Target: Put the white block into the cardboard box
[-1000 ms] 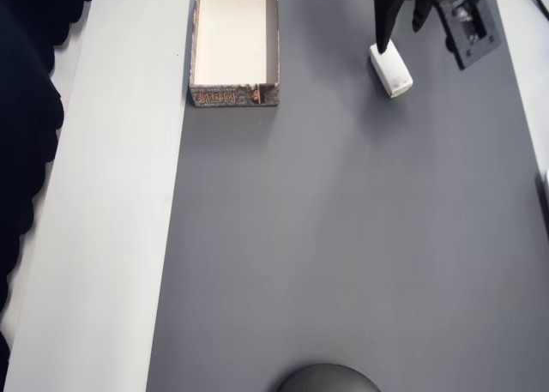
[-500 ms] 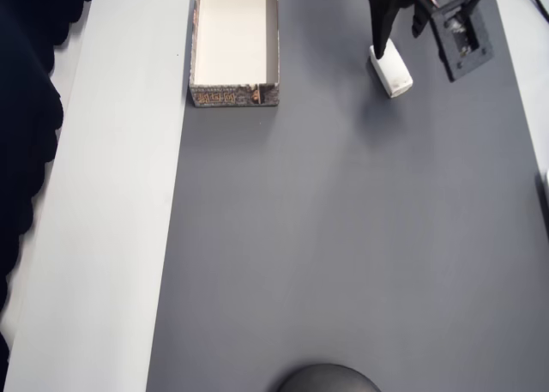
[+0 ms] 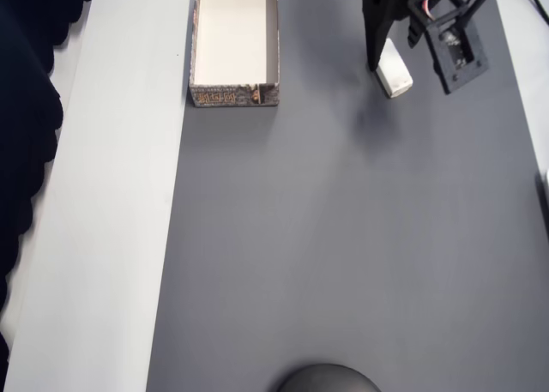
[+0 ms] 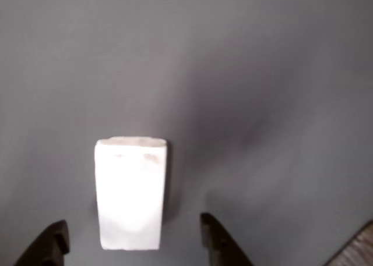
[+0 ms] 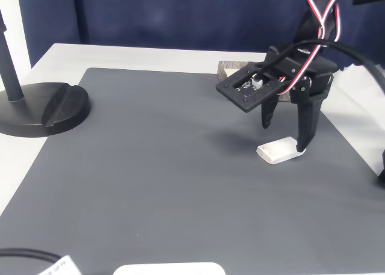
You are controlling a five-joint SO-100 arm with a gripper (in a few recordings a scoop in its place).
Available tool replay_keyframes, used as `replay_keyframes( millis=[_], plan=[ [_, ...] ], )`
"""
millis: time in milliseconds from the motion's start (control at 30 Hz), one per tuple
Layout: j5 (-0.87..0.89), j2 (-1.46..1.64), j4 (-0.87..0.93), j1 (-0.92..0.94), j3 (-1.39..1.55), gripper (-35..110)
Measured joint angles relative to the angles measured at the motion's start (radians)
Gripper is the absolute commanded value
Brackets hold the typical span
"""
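White block [image 4: 130,196] flat on grey mat [image 3: 343,238], black fingers [image 4: 49,243] spread, straddling it

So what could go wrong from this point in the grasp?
1. The open gripper straddles only the near end of the block, so closing there may pinch the tip and let it pivot or slip out.
2. In the fixed view one finger sits right at the block's end; descending further might press on it rather than clear it.
3. The box lies well to the left in the overhead view, so a weak grip could drop the block during the carry.
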Motion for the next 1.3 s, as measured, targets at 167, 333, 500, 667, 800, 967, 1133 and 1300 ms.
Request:
replay_keyframes(
  millis=[167, 333, 500, 667, 800, 967, 1133, 1300],
  plan=[
    [0.000, -0.035, -0.008, 0.000, 0.000, 32],
    [0.000, -0.057, -0.009, 0.000, -0.011, 32],
    [0.000, -0.061, -0.015, 0.000, -0.012, 31],
    [0.000, -0.075, -0.017, 0.000, -0.012, 31],
    [0.000, -0.081, -0.020, 0.000, -0.012, 30],
    [-0.002, -0.081, -0.018, 0.000, -0.012, 29],
    [-0.002, -0.081, -0.020, 0.000, -0.012, 29],
    [-0.002, -0.089, -0.018, 0.000, -0.012, 29]
  ],
)
